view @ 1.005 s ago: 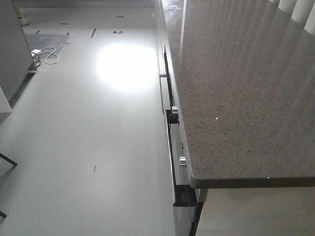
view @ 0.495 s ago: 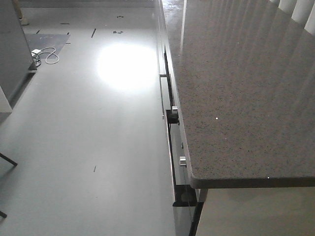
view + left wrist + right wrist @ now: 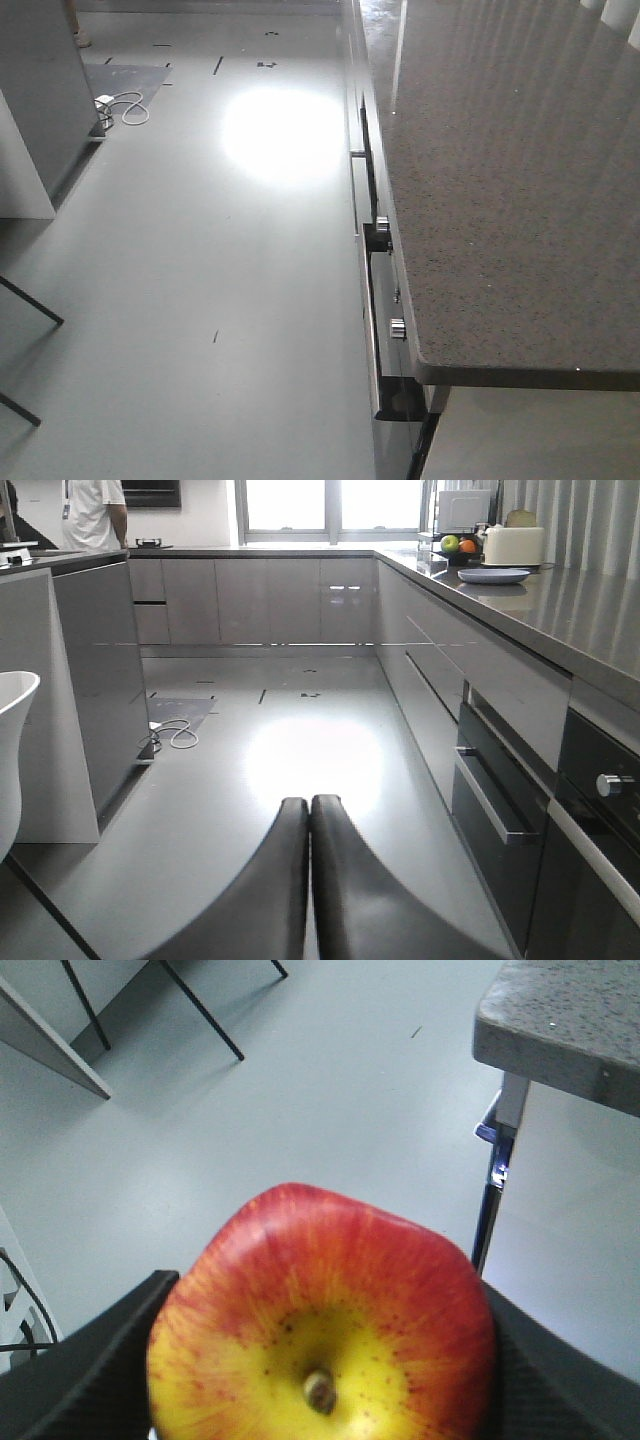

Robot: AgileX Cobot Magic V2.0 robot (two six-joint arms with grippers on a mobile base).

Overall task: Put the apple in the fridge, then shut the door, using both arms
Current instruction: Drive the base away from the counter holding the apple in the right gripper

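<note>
Our right gripper (image 3: 320, 1380) clamps the apple (image 3: 325, 1300) between its two black fingers (image 3: 90, 1370). The apple's yellow dimple faces the camera, and it hangs above the grey floor (image 3: 300, 1090) beside a counter corner (image 3: 570, 1020). Our left gripper (image 3: 309, 805) has its fingers pressed together with nothing between them and points low along the floor. There we see a white cable (image 3: 175, 738) ahead on the left and an oven knob (image 3: 612, 785) on the right.

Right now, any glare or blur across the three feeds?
Front view: blown-out glare patch on the floor, countertop streaked with reflections. Left wrist view: same floor glare, windows overexposed, left gripper soft. Right wrist view: apple close-up, sharp.
</note>
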